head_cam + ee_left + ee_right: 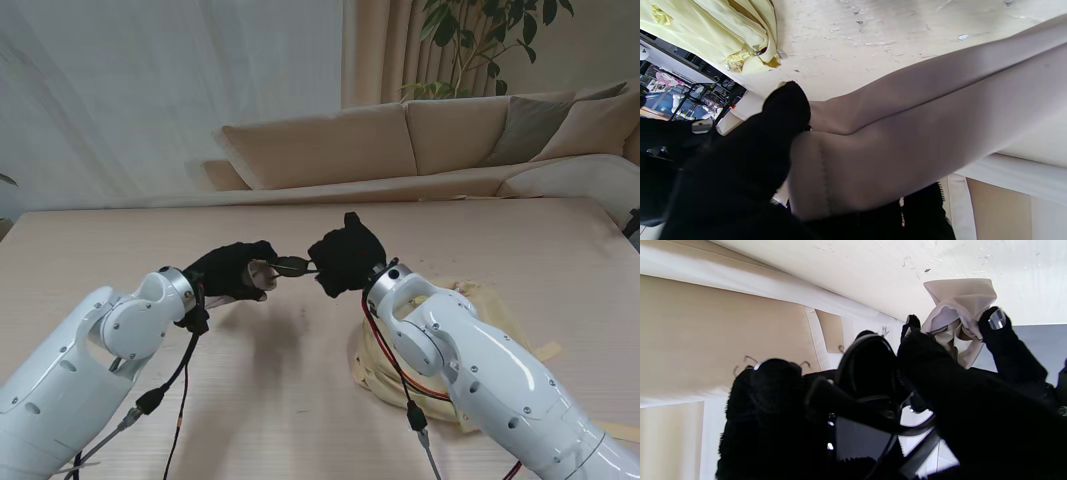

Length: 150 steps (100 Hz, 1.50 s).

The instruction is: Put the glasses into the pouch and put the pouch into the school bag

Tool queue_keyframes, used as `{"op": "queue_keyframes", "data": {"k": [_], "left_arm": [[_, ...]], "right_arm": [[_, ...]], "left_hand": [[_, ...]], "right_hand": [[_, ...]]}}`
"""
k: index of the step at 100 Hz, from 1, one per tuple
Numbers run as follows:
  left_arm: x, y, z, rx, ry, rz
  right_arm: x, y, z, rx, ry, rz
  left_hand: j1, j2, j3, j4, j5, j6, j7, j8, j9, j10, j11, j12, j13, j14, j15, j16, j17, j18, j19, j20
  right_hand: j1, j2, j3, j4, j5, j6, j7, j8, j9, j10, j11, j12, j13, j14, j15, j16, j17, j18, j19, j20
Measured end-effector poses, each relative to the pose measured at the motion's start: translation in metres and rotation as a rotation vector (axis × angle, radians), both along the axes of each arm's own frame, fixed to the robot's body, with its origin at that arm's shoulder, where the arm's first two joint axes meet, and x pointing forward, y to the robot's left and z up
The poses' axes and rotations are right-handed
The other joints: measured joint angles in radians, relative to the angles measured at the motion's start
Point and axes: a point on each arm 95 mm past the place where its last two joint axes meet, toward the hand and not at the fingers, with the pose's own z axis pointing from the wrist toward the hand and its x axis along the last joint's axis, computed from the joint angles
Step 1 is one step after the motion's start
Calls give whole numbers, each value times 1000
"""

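Note:
Both hands wear black gloves and meet above the middle of the table. My left hand (232, 268) is shut on the pale beige pouch (263, 273), whose cloth fills the left wrist view (907, 133) beside one gloved finger (783, 110). My right hand (347, 257) is shut on the dark-framed glasses (293, 266), one lens pointing at the pouch mouth. In the right wrist view the glasses (870, 373) sit between my fingers, with the pouch (957, 303) just beyond them. The pale yellow school bag (490, 300) lies on the table under my right forearm and also shows in the left wrist view (723, 30).
The beige table (120, 240) stretches wide around the hands. A light sofa (420, 140) and a potted plant (480, 40) stand behind its far edge. Cables hang from both forearms near me.

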Motion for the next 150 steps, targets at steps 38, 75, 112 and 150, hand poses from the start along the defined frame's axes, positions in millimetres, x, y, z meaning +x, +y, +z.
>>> {"op": "queue_keyframes", "data": {"k": [38,75,112,150], "left_arm": [[-2,-18,5,-29,-3,-42],[-1,-25,8,-46,6,-51],[2,-33,7,-91,31,-64],[3,-39,8,-92,31,-79]], "right_arm": [[5,3,5,-76,9,22],[2,5,19,-230,18,59],[-3,13,26,-307,-17,101],[-3,20,34,-421,-57,139]], "left_hand": [[0,0,0,0,10,0,0,0,0,0,-2,10,0,8,2,0,-2,2,1,0],[0,0,0,0,10,10,0,0,0,2,-2,10,0,11,2,-1,-2,4,1,1],[0,0,-11,0,29,11,0,0,1,12,-5,10,0,14,3,-1,-3,14,1,1],[0,0,-22,0,30,11,0,0,1,12,-6,10,0,14,3,-1,-3,14,1,2]], "right_hand": [[0,11,-10,0,0,-11,-7,0,0,-10,1,0,0,-11,0,0,1,-6,0,0],[-1,27,-28,0,-1,-33,-9,0,0,-32,4,0,0,-35,0,0,3,-8,0,0],[-22,40,-39,0,-1,-34,-12,0,0,-60,11,0,0,-65,-3,0,14,-8,0,0],[-53,81,-50,0,-1,-59,-28,0,0,-90,11,0,0,-96,-25,0,22,-24,0,-4]]}}
